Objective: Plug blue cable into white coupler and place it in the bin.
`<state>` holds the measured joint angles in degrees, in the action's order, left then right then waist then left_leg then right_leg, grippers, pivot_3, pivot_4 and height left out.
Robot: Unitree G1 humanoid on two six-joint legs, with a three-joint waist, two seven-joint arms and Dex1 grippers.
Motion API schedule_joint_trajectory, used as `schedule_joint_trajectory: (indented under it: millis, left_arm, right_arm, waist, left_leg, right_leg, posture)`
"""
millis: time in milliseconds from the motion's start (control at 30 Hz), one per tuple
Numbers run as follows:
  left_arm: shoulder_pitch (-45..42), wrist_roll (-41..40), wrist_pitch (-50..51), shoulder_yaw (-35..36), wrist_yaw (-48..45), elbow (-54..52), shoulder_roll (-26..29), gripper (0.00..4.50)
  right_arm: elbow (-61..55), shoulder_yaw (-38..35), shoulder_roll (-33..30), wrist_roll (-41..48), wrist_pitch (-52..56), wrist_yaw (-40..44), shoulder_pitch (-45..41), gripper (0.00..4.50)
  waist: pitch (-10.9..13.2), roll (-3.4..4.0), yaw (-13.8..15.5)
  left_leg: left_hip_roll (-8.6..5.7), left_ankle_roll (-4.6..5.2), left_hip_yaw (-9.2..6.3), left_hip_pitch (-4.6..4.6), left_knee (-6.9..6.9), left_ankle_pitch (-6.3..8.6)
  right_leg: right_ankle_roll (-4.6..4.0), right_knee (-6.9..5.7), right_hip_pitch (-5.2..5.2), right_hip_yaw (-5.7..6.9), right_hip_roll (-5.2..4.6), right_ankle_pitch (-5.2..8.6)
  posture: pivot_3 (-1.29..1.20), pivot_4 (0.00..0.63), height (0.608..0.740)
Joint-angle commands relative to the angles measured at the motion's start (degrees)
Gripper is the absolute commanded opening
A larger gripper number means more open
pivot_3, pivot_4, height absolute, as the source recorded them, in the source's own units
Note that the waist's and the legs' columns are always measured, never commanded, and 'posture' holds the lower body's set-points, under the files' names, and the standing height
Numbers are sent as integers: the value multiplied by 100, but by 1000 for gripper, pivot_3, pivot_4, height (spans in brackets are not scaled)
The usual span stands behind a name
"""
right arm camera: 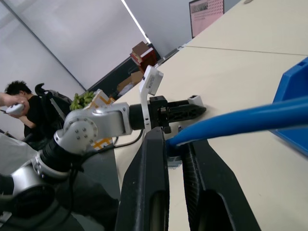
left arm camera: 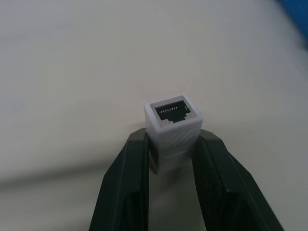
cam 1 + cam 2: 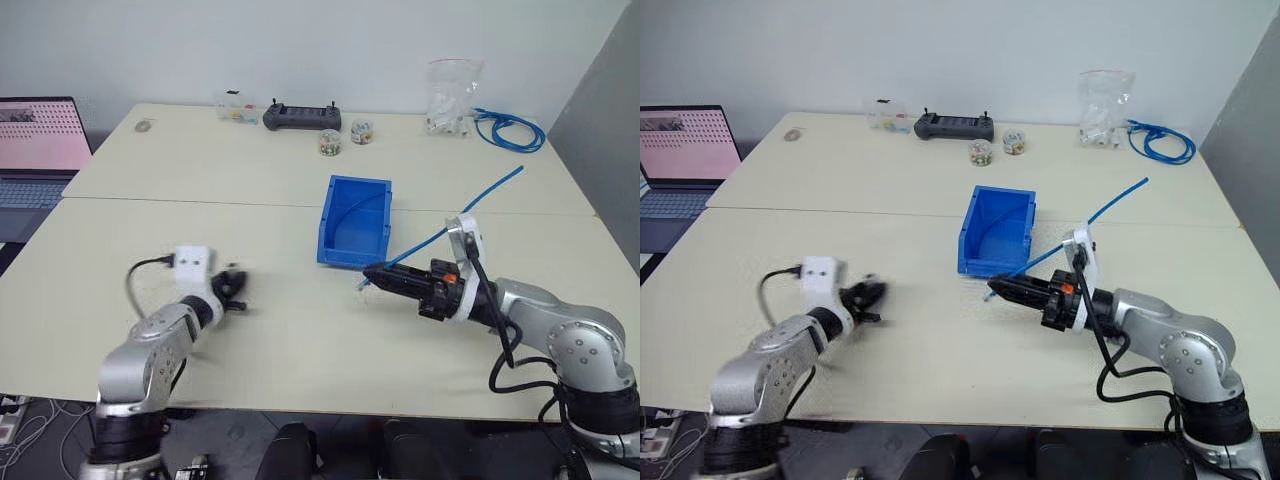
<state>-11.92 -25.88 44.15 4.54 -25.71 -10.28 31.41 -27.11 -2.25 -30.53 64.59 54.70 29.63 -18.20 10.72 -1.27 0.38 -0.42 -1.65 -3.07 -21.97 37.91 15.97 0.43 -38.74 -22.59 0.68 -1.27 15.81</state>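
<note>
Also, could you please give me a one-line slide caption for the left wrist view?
Left gripper holding the white coupler above the table, its dark socket facing the camera.

No text, label, brand or number is readable; the laptop (image 3: 685, 150) screen shows a pink dotted pattern, nothing legible.

Silver-grey arm shells, both of them, black finger pairs on the left gripper (image 3: 236, 289) and right gripper (image 3: 372, 276), white wrist camera blocks, black cables looping, orange tab at right wrist.
</note>
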Motion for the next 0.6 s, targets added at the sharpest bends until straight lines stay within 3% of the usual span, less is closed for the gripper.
schedule_joint_trajectory:
  millis: [33,133,267,600]
  left_arm:
    - [-494,148,-547,-978,-1738,148,519,934]
    - [-953,707,-1625,-1830,-3006,673,843,928]
    - [-1309,1161,-2483,-2495,-3978,1129,885,928]
    - [-1515,1729,-3465,-2904,-4949,1541,782,928]
  right_arm:
    - [-401,-36,-56,-255,-250,-2,181,110]
    - [-574,90,-138,-588,-391,82,408,110]
    - [-668,290,-259,-1019,-596,275,613,110]
    - [-560,902,-366,-2213,-1339,773,634,110]
  waist:
    - [0,0,-28]
    - [2,2,-62]
    - [4,6,-107]
    - [4,6,-90]
  left_leg:
    - [1,0,0,-2,0,0]
    - [8,1,3,-6,-7,0]
    - [15,1,11,-5,-12,1]
    - [14,4,6,-9,-7,1]
  right_leg:
    - [0,6,0,0,0,0]
    - [-1,13,-5,-4,3,0]
    - [-5,9,-13,-10,10,3]
    - [-2,11,-12,-6,9,4]
  posture:
    - [0,150,740]
    - [0,150,740]
    - [0,150,740]
    - [0,150,740]
